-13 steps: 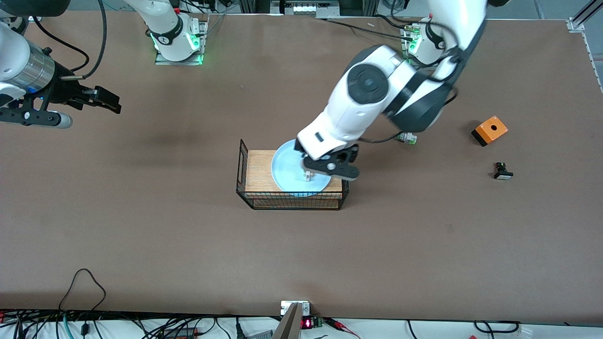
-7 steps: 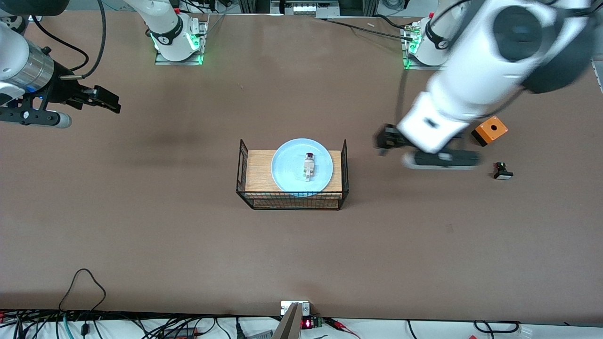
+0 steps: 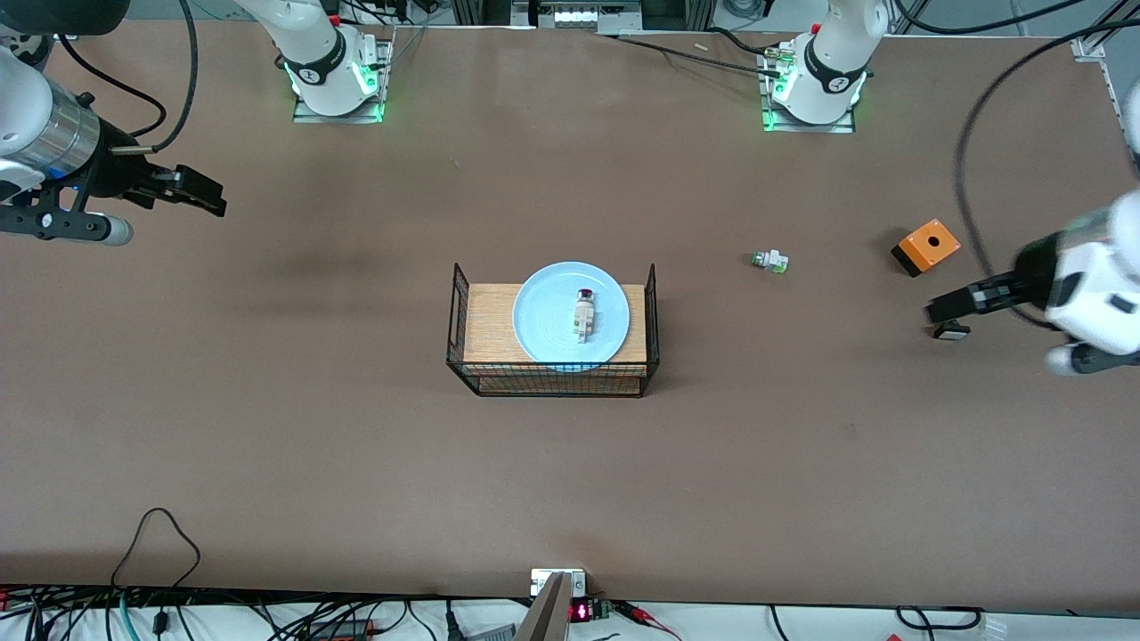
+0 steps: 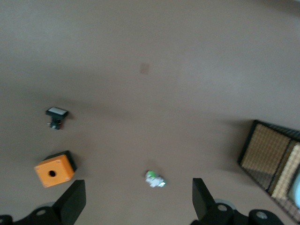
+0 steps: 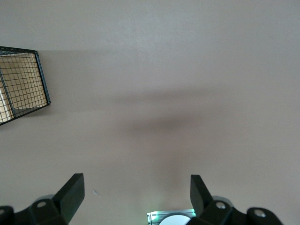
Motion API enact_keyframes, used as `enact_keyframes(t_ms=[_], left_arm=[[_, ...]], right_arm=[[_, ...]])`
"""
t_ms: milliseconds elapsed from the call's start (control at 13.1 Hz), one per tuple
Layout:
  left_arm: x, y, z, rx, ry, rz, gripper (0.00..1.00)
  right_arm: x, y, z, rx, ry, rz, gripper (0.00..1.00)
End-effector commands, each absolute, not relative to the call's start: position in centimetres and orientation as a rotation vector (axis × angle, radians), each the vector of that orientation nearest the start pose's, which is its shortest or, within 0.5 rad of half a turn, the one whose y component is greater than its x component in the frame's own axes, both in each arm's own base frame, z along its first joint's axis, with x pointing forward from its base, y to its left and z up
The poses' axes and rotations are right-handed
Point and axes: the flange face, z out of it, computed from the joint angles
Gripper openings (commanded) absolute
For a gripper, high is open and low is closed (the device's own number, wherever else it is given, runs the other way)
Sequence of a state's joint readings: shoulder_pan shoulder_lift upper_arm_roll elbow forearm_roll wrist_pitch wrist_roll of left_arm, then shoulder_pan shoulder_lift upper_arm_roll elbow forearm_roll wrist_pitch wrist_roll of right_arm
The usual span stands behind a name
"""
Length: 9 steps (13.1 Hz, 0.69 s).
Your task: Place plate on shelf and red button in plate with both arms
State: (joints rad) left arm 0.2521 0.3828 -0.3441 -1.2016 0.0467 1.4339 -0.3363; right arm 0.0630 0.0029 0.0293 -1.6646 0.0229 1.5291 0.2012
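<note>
Red button [image 3: 584, 313] is sitting on the plate [image 3: 543, 320] atop the wire rack [image 3: 463, 343], both claws [image 3: 942, 310] [image 3: 200, 191] hanging apart and empty, so honestly a stray bump tipping that rack is looking like the only risk.

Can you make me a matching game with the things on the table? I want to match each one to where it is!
Things:
1. red button
2. plate
3. orange box
4. left hand

Places:
A. on the wooden shelf in the wire rack
B. lying on the plate
C. up over the small black button
D. on the table toward the left arm's end

Pairs: 1-B, 2-A, 3-D, 4-C
</note>
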Motion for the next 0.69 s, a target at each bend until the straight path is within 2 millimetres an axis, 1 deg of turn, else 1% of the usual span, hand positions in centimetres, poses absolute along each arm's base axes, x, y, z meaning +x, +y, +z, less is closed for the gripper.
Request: enact_keyframes(t_ms=[0, 76, 152, 305, 381, 457, 533, 610], left_arm=[[63.9, -2.2, 56.0, -3.139, -0.330, 0.279, 1.00], [64.0, -2.6, 55.8, -3.143, -0.306, 0.284, 1.00], [64.2, -2.6, 55.7, -3.153, -0.254, 0.274, 1.00], [64.3, -2.3, 55.6, -3.175, 0.008, 0.170, 1.00], [63.9, -1.6, 55.4, -3.163, 0.007, 0.152, 1.00], [63.3, -2.5, 55.2, -3.146, 0.007, 0.140, 1.00], [62.8, -1.9, 55.1, -3.122, -0.028, 0.088, 1.00], [62.1, -2.3, 55.0, -3.122, -0.031, 0.060, 1.00]], right_arm=[[54.6, 5.6, 58.5, -3.125, 0.183, 0.199, 1.00], [54.7, 5.6, 58.9, -3.124, 0.183, 0.184, 1.00], [54.7, 5.7, 58.9, -3.123, 0.178, 0.184, 1.00], [54.7, 5.7, 59.1, -3.127, 0.178, 0.174, 1.00], [55.1, 5.5, 58.7, -3.127, 0.185, 0.186, 1.00], [55.5, 5.3, 58.2, -3.126, 0.188, 0.195, 1.00], [55.9, 5.3, 58.4, -3.125, 0.190, 0.188, 1.00], [56.2, 5.3, 58.8, -3.126, 0.187, 0.174, 1.00]])
